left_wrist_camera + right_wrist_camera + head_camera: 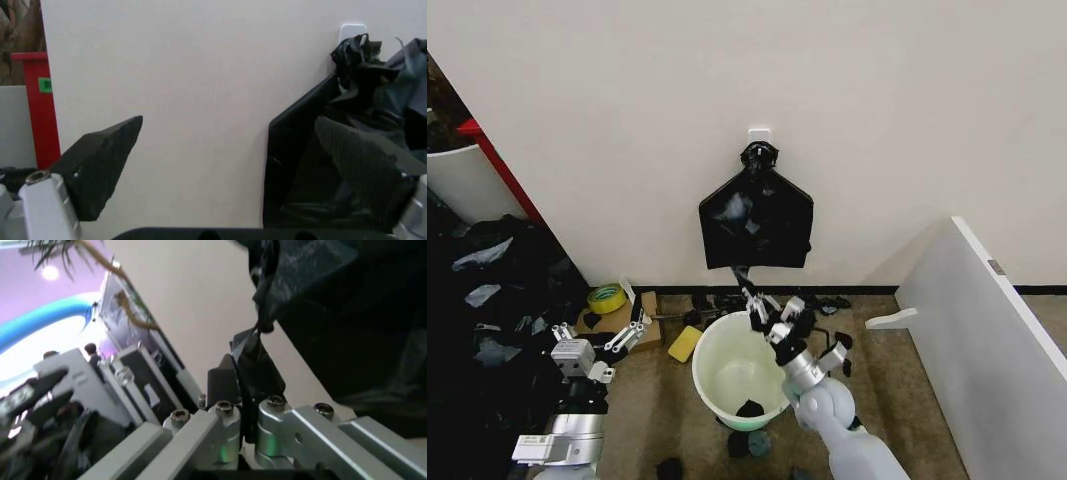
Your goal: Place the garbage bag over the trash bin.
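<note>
Cream wall (627, 120) | right claw (758, 300) clamped on garbage bag (739, 272) strip | left claw (632, 335) apart | no writing legible

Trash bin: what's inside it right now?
The trash bin holds a small black scrap near its front wall; otherwise bare pale interior. The right gripper covers part of the far rim.

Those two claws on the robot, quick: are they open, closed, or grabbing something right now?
Left gripper: open, empty, beside the trash bin.
Right gripper: shut on a black plastic strip trailing down from the bundle of bags on the wall.
</note>
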{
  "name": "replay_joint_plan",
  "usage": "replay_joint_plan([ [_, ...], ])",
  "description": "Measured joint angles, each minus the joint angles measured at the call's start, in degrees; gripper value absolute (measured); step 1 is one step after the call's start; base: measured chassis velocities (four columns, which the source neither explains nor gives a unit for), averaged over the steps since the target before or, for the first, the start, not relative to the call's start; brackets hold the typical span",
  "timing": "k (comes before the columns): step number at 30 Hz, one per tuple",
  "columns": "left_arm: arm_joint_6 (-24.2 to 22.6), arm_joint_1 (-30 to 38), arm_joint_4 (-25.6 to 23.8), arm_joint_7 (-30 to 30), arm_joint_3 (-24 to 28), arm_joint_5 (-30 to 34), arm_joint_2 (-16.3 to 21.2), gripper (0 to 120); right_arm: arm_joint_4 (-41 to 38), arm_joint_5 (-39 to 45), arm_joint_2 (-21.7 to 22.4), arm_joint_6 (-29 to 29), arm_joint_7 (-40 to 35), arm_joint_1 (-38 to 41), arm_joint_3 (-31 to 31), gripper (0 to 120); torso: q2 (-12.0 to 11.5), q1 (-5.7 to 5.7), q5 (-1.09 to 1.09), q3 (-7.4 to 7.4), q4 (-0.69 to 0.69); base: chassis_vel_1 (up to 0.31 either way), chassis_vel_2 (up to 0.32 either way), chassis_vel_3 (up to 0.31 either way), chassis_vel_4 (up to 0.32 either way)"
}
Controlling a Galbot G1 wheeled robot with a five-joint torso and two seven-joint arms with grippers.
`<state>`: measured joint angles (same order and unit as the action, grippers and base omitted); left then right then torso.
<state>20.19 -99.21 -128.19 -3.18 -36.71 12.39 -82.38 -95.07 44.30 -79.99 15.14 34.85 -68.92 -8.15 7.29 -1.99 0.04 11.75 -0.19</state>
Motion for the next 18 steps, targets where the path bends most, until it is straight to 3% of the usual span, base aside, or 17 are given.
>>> replay_joint_plan([
  [18,-0.1,0.1,-0.7,0.0,-0.2,0.1,-0.3,100,4.4,-6.4,3.1,1.8,10.4,-4.3,-2.0,0,0.0,0.00,0.00,0.00,0.00,0.000,0.000,0.000,0.000],
])
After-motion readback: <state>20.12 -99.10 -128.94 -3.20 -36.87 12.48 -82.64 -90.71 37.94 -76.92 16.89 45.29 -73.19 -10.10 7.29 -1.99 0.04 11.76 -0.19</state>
